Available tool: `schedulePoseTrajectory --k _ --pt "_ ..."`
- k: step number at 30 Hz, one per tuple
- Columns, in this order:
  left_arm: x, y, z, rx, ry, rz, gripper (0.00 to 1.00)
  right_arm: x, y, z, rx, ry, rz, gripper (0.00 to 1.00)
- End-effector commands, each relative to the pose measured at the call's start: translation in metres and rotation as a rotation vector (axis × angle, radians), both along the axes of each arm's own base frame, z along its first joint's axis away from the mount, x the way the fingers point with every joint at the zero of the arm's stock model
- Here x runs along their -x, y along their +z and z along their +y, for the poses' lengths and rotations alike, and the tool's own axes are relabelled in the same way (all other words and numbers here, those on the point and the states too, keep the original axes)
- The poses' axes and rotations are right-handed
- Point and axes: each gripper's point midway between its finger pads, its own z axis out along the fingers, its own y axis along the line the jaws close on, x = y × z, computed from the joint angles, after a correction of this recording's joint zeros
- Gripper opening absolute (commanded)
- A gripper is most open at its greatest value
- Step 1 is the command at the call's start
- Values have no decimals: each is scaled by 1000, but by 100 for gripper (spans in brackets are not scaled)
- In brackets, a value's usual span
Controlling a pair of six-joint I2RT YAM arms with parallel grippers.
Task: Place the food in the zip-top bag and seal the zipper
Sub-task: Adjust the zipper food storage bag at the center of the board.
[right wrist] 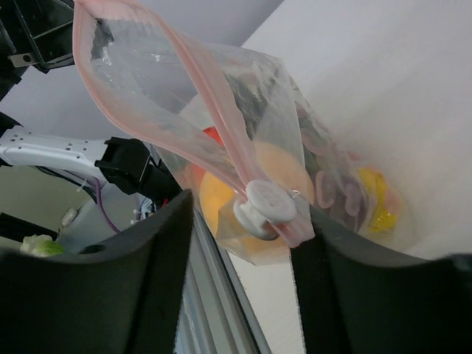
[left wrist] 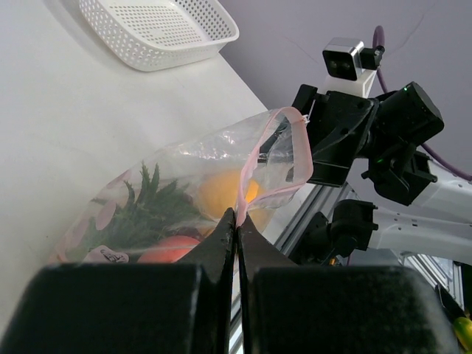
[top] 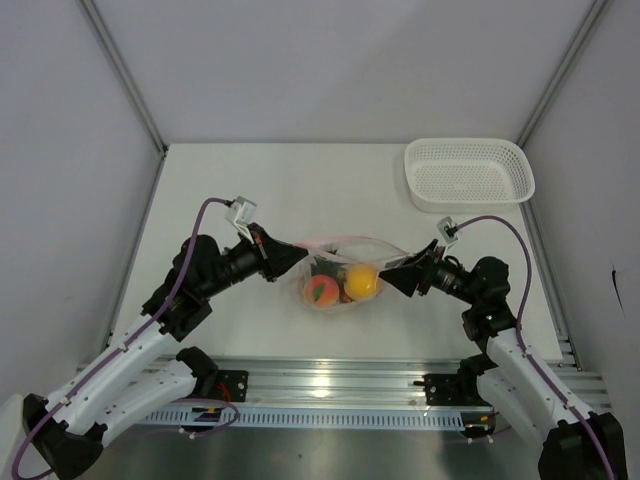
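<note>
The clear zip-top bag [top: 340, 268] hangs between my two grippers just above the table. It holds the food: a yellow-orange fruit [top: 362, 281], a pink-red peach [top: 321, 291] and the pineapple's green crown [top: 326, 267]. My left gripper [top: 296, 252] is shut on the left end of the pink zipper strip [left wrist: 254, 158], as the left wrist view [left wrist: 237, 217] shows. My right gripper [right wrist: 243, 214] is open, its jaws on either side of the white slider [right wrist: 264, 209] at the bag's right end. The strip's two sides [right wrist: 184, 96] stand apart, so the mouth is open.
A white mesh basket [top: 468, 172] stands at the back right of the table and also shows in the left wrist view [left wrist: 158, 29]. The aluminium rail [top: 330, 385] with both arm bases runs along the near edge, close below the bag.
</note>
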Motion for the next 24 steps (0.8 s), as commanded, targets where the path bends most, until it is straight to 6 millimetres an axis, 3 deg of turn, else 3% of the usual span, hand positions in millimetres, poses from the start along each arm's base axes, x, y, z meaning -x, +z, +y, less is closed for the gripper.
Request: schedulePoseTrajectory --k 1,9,11,16,17,18,21,24 --pt "0 25 0 58 -6 -43 1 -4 19 5 -55 -16 -95 51" --pt "-1 23 0 55 -7 -39 1 -15 23 10 -66 -33 -106 19" --pt "-1 21 1 51 -2 -39 1 -20 24 10 -54 -40 -105 3" --pt "-4 6 11 -18 42 -21 2 -33 36 10 -46 -41 -110 0" --pt "-6 4 15 -38 63 -17 12 -34 35 10 -41 -40 -97 0" --pt "-5 -4 21 -74 85 0 38 -34 36 11 -39 -35 -94 0" --pt "-7 8 40 -138 151 -124 64 -35 41 10 -31 -40 -86 0" --pt "-3 40 54 -170 169 -298 75 -37 50 8 -15 -58 -63 0"
